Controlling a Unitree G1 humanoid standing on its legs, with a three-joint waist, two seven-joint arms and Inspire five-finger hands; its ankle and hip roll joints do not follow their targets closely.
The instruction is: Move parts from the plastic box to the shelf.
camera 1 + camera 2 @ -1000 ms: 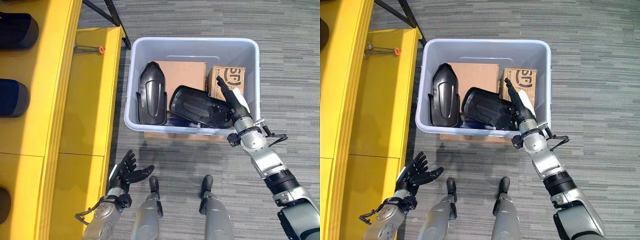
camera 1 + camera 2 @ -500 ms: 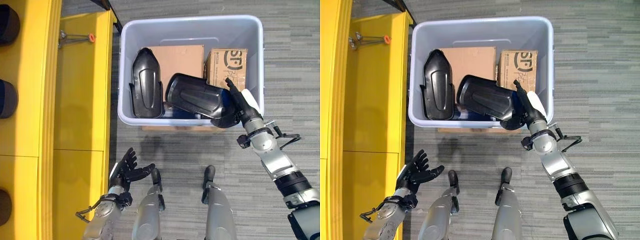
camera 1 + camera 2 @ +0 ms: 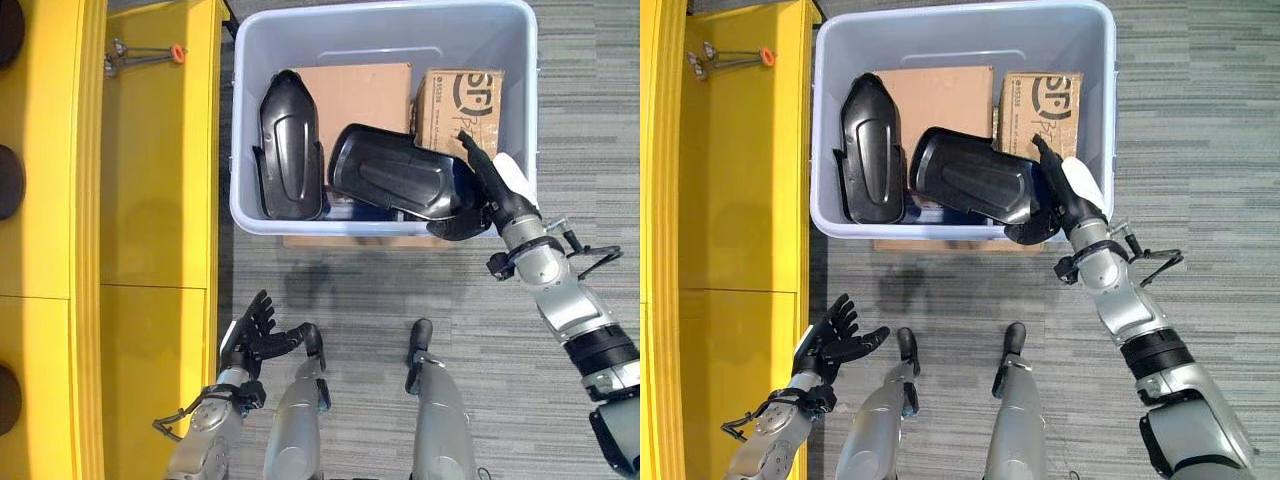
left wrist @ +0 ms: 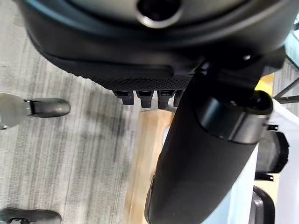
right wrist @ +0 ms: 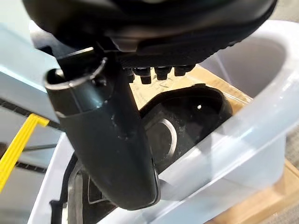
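The yellow shelf (image 3: 150, 180) stood at the left, a small orange-tipped tool (image 3: 140, 56) lying near its far edge; the left hand (image 3: 255, 338) hung low beside it, fingers spread and holding nothing; the plastic box (image 3: 385, 30) sat on a cardboard box, an upright black part (image 3: 290, 145) by its left wall, cardboard boxes (image 3: 455, 95) toward the far side; the right hand (image 3: 495, 195) reached, still open, for the tilted black part (image 3: 395, 180) at its right end, near the box's near right corner; lifting well probably meant clearing the near rim before swinging left.
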